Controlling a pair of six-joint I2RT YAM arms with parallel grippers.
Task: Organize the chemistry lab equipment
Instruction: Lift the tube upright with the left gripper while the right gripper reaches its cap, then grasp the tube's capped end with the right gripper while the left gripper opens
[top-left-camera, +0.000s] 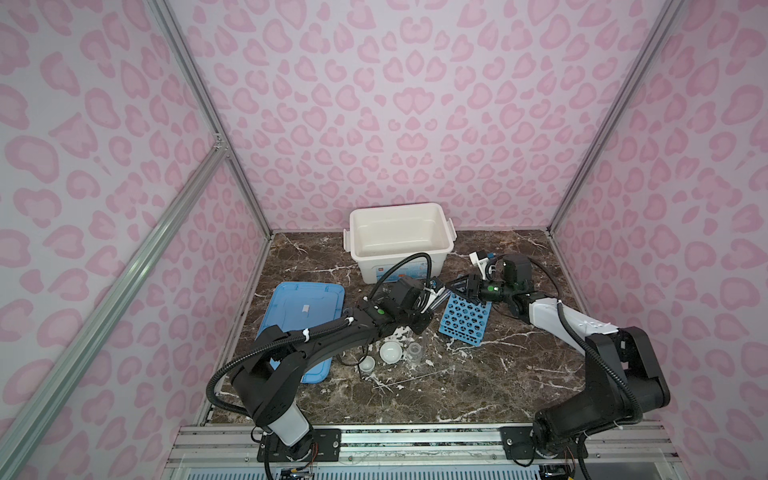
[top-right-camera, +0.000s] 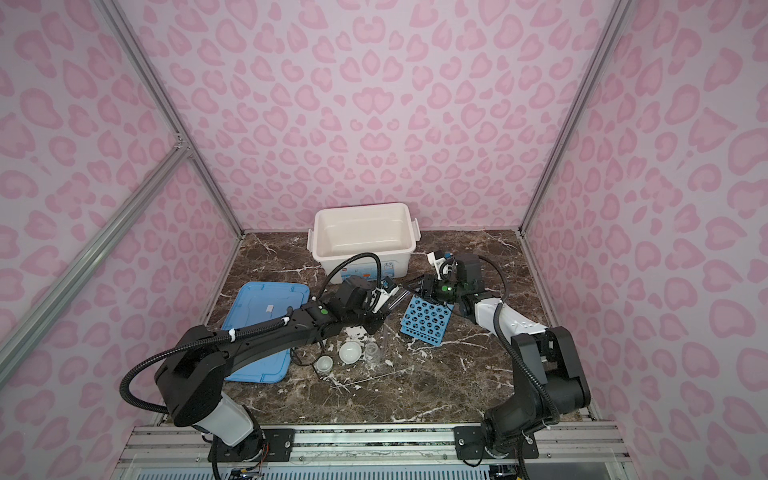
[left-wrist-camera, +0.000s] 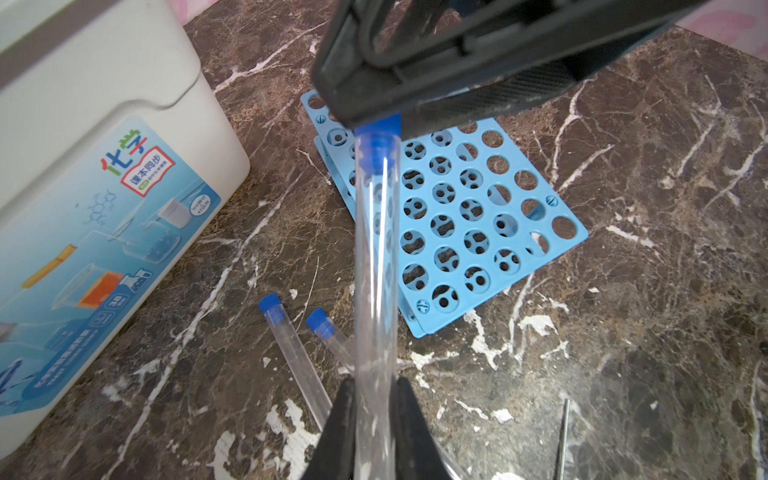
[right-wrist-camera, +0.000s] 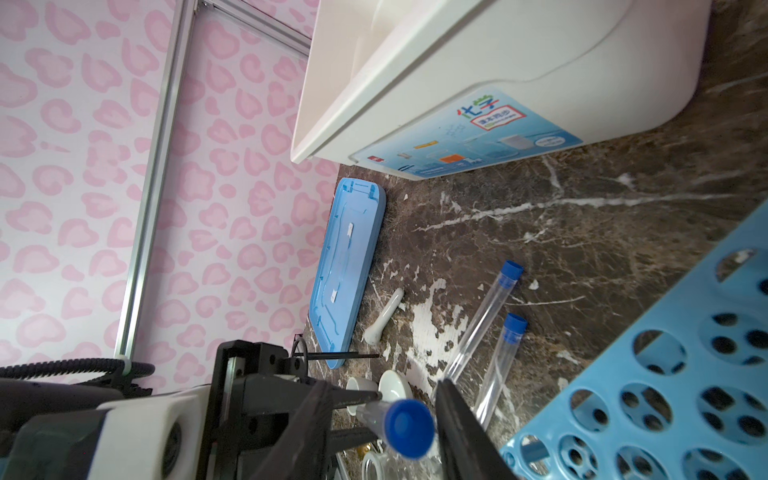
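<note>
Pink-patterned walls (top-left-camera: 395, 104) enclose a brown marble tabletop (top-left-camera: 457, 395). The left jaws pinch the uncapped end of a clear tube (left-wrist-camera: 376, 257), held above the tabletop near the blue rack (left-wrist-camera: 478, 216); the right jaws stand spread either side of its blue cap (right-wrist-camera: 409, 428), a gap visible on one side.

Bench (top-left-camera: 498, 386) front-right was open. 2 loose tubes (left-wrist-camera: 297, 357) lay just beside rack (top-left-camera: 465, 319), box (left-wrist-camera: 104, 83) beyond. Cup (top-left-camera: 367, 365), dish (top-left-camera: 391, 352), beaker (top-left-camera: 414, 351) crowded the middle. Held tube (left-wrist-camera: 376, 249) ran from left tool (left-wrist-camera: 374, 415) to right tool (right-wrist-camera: 384, 399).
</note>
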